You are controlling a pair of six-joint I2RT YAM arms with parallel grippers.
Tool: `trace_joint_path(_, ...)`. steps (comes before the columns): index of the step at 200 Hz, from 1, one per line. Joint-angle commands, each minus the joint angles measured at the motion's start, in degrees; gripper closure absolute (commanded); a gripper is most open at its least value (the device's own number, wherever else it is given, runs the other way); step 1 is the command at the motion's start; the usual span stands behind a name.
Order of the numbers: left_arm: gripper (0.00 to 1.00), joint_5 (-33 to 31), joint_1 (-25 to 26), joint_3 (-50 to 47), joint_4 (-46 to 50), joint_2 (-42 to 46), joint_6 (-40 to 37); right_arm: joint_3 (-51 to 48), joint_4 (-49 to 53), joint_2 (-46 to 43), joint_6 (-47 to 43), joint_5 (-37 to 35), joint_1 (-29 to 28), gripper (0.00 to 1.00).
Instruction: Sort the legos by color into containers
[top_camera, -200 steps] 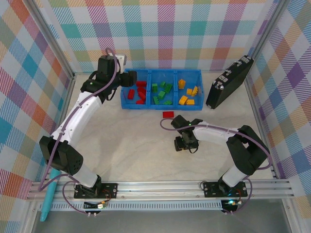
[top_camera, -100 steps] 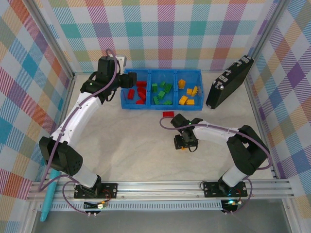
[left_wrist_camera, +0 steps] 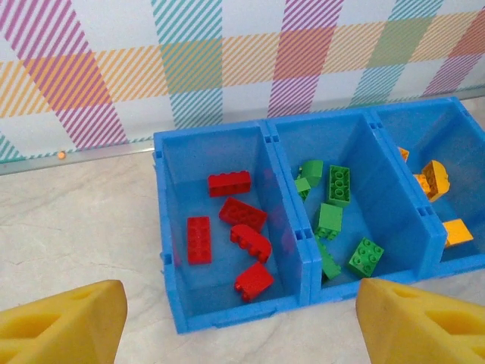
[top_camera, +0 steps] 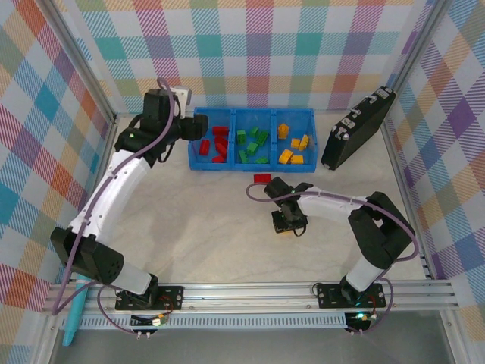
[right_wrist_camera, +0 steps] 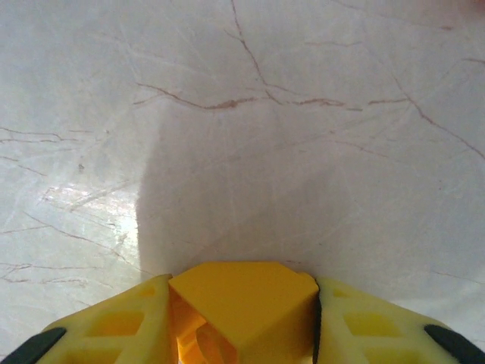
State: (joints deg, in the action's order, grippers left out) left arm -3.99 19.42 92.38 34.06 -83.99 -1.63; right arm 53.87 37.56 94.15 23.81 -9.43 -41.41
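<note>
With the right gripper (top_camera: pixel 289 225) as clock centre in the top view, the table (top_camera: pixel 204 227) is bare from 6 to 10 o'clock, free to pass up to the left arm (top_camera: pixel 114 182), well apart at 9 o'clock. At 11 o'clock a red brick (top_camera: pixel 262 178) lies just before the blue tray (top_camera: pixel 227 167), whose low walls close 12 o'clock. At 1 o'clock a black case (top_camera: pixel 356 129) stands tilted, a bare gap between it and the tray. The right arm (top_camera: pixel 333 202) fills 3 o'clock. A yellow brick (right_wrist_camera: pixel 242 299) fills the right gripper's gap, touching both fingers (right_wrist_camera: pixel 106 334).
</note>
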Motion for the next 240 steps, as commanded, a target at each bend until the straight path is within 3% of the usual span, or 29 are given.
trace_joint_path(1,0.21,-1.16,0.36,-0.04,5.28,4.73,-1.81,4.52,4.24,-2.04,-3.23,-0.59,1.83,0.69)
trace_joint_path(33,0.19,-2.12,0.27,-3.11,8.76,11.11,-3.82,14.08,8.20,-7.42,-8.82,-0.42,7.99,0.69)
trace_joint_path(62,0.17,-1.61,0.27,-6.54,8.36,14.86,-5.74,26.86,10.73,-5.86,-16.69,-6.89,11.71,0.69)
trace_joint_path(113,0.16,-1.97,0.27,-5.29,11.33,15.03,-8.03,40.75,-0.48,2.66,-25.80,-11.78,14.89,0.69)
trace_joint_path(161,0.16,-1.47,0.27,-3.81,13.67,15.06,-8.30,46.86,-8.39,11.65,-26.19,-9.90,18.91,0.69)
trace_joint_path(240,0.16,-1.85,0.27,-4.07,16.22,14.97,-7.95,57.72,-7.71,21.87,-25.05,-5.01,22.03,0.69)
